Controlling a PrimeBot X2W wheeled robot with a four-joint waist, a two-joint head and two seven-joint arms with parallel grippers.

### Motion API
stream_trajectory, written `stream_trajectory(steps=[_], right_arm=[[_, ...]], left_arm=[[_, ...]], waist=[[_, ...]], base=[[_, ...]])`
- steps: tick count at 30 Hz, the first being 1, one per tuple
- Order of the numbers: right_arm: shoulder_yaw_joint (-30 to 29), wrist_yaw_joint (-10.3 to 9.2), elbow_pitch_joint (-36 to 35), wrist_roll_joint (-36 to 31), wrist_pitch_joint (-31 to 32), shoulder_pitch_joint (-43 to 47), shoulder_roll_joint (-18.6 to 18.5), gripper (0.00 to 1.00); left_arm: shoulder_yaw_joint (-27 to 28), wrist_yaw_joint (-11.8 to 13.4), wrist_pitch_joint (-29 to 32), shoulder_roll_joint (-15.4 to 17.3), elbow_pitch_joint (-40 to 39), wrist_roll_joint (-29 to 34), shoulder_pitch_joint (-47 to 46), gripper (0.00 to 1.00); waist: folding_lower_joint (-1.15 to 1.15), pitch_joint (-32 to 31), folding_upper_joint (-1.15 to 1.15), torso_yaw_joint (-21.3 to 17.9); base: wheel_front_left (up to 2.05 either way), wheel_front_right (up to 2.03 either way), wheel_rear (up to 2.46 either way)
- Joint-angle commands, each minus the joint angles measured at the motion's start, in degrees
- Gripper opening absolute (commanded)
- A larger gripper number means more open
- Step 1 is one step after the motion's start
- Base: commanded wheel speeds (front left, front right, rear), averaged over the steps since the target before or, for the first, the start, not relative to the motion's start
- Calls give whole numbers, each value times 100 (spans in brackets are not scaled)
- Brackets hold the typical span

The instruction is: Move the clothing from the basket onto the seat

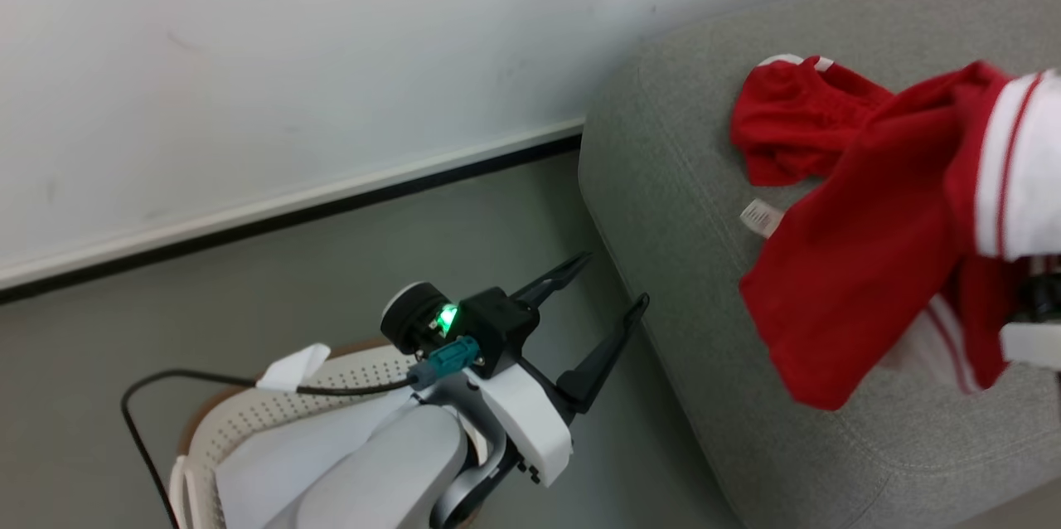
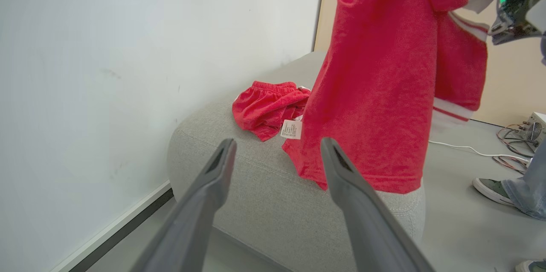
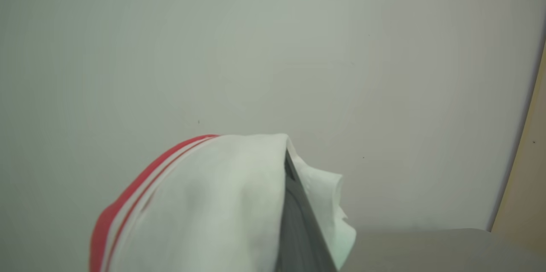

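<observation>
A crumpled red garment [image 1: 800,118] lies on the light grey seat [image 1: 680,206] near the wall. A second, larger piece of red clothing [image 1: 870,264] with white trim hangs over the seat's near part. My right gripper [image 3: 288,157] is shut on its white band, and the cloth wraps the fingers. A white label [image 2: 291,129] shows between the two garments. My left gripper [image 1: 613,284] stands open and empty beside the seat's left edge, above the floor. The cream perforated basket [image 1: 249,413] sits at the lower left, mostly hidden by my left arm.
A white wall [image 1: 290,56] with a dark baseboard runs behind the seat. A black cable [image 1: 166,380] loops over the basket rim. In the left wrist view, a person's shoe [image 2: 490,189], loose wires [image 2: 512,148] and a small box [image 2: 535,125] lie on the floor beyond the seat.
</observation>
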Motion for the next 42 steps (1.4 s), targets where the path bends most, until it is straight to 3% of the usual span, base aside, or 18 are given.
stream_trajectory(steps=[1,12,18,25,31,38,42], right_arm=[[-104,-13,-83,44,0,-178,-93,0],[-1265,-13,-210,148,0,-612,-637,0],[-1757,-13,273,88,2,-779,-935,0],[-1194,-13,1918,124,67,-1183,-1228,0],[-568,-13,3338,362,719,-1644,-1504,0],[288,-13,4210,813,1828,-2118,-1770,0],[665,-13,4343,1039,2330,-2270,-1963,3]], left_arm=[[-5,-21,39,85,-41,81,-84,100],[-11,-24,347,378,-291,202,-405,100],[59,23,549,606,-555,257,-615,100],[68,40,656,693,-751,295,-829,100],[119,103,568,685,-681,247,-862,100],[113,107,463,636,-557,188,-896,100],[109,120,400,586,-482,139,-878,100]], waist=[[0,204,-1,-31],[0,1235,-1,297],[0,1873,-1,498],[0,2433,-1,789],[0,2540,-1,1006],[0,2515,-1,1140],[0,2411,-1,1191]], base=[[0,0,0],[0,0,0],[0,0,0],[0,0,0],[0,0,0],[0,0,0],[0,0,0]])
